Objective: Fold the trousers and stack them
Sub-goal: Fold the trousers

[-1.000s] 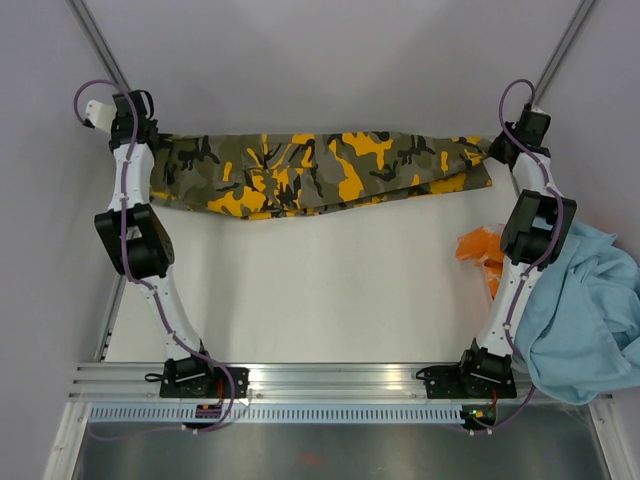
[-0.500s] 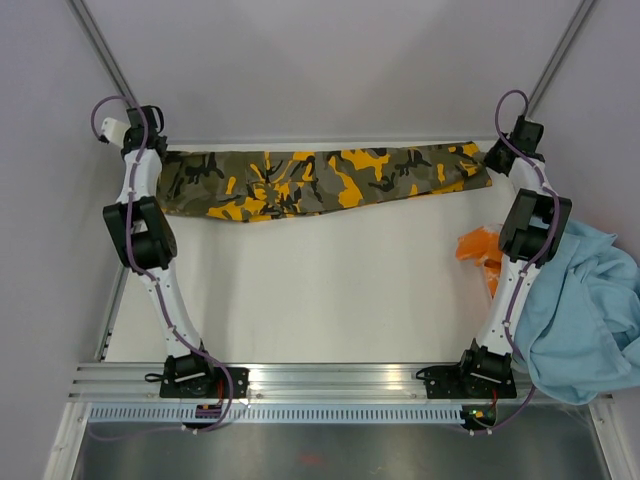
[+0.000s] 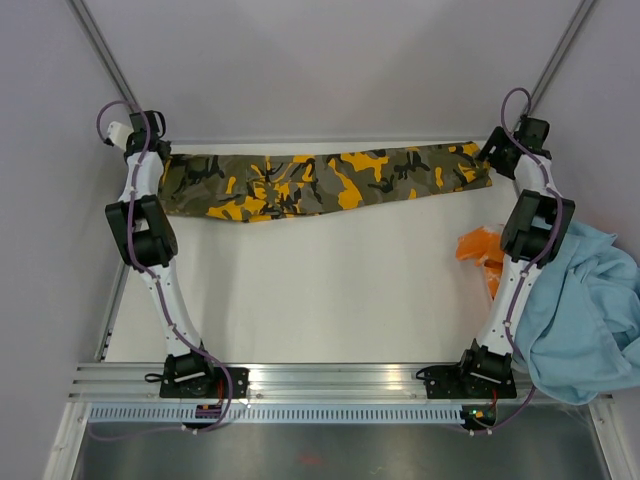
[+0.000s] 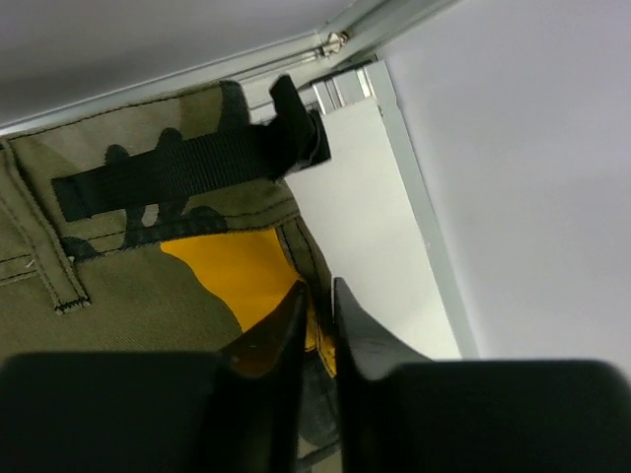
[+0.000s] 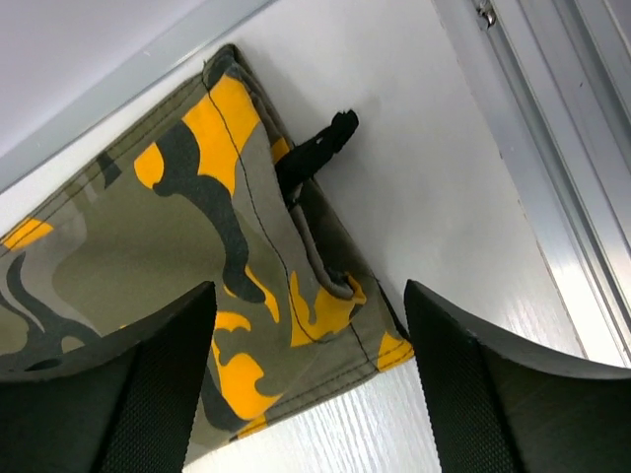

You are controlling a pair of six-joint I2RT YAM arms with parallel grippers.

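Two grippers at the ends of the trousers [image 3: 320,180], a long band along the far edge of the table [image 3: 330,300].
The left gripper [image 4: 318,291] had its fingers nearly closed, pinching the camouflage cloth; the right gripper [image 5: 308,296] was spread wide above the other end, holding nothing.

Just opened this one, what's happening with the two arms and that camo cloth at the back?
The camouflage trousers lie stretched in a long narrow band along the far edge of the table. The left gripper is pinched shut on their left end. The right gripper is open over the right end, which rests flat on the table. An orange garment and a light-blue garment lie beside the right arm.
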